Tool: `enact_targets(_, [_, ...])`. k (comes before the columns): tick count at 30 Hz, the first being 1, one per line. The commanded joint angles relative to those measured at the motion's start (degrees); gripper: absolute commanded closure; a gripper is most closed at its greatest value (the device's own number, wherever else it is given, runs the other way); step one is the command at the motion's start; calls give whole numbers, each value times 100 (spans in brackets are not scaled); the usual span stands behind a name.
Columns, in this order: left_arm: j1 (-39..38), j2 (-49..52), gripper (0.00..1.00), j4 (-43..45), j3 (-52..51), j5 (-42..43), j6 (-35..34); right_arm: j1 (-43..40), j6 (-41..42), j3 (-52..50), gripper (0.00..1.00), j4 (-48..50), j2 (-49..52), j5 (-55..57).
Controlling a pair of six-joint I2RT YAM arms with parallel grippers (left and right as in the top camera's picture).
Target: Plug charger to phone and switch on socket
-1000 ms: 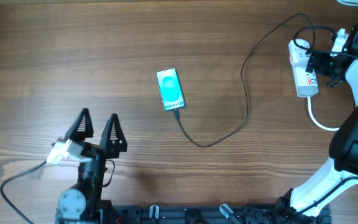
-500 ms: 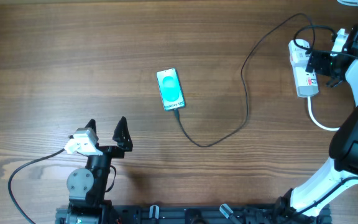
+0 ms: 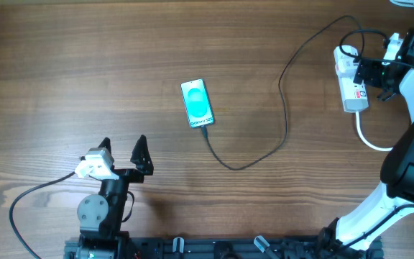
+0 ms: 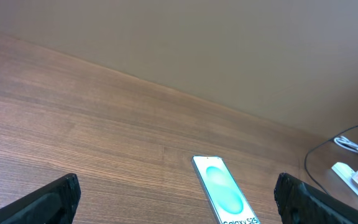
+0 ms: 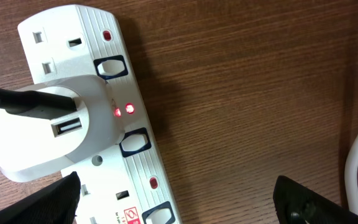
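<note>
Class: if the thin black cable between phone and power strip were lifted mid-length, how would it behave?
Probably floppy: the black cable lies in loose curves, so it would likely sag either side of a grip. Likely light, being so thin. Its end seems plugged into the phone, so a tug might drag the phone along the table.

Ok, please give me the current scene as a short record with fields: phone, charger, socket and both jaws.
phone: flat on table, screen up
charger: cable end meets phone's bottom edge; adapter sits in socket
socket: two red lights glow beside adapter
left jaws: open, empty, apart from phone
right jaws: open, empty, over socket
</note>
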Motion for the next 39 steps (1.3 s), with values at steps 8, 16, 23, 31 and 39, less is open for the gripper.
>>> enact_targets(8, [17,-31,0,-48,-11,107,114,1235,-22,4,0,31,-3016,79])
enact_targets(16, [17,-31,0,-48,-11,107,114,2671,-22,-7,0,-35,-6100,79])
enact_targets(23, [15,-28,0,-48,-11,107,114,2669,-647,-7,0,-614,-7622,549])
enact_targets(31, [17,-28,0,-48,-11,107,114,2669,-758,-1318,1,-1891,-7925,717])
enact_targets(39, [17,-28,0,-48,-11,107,114,2669,-782,-5941,0,2002,-10100,-15])
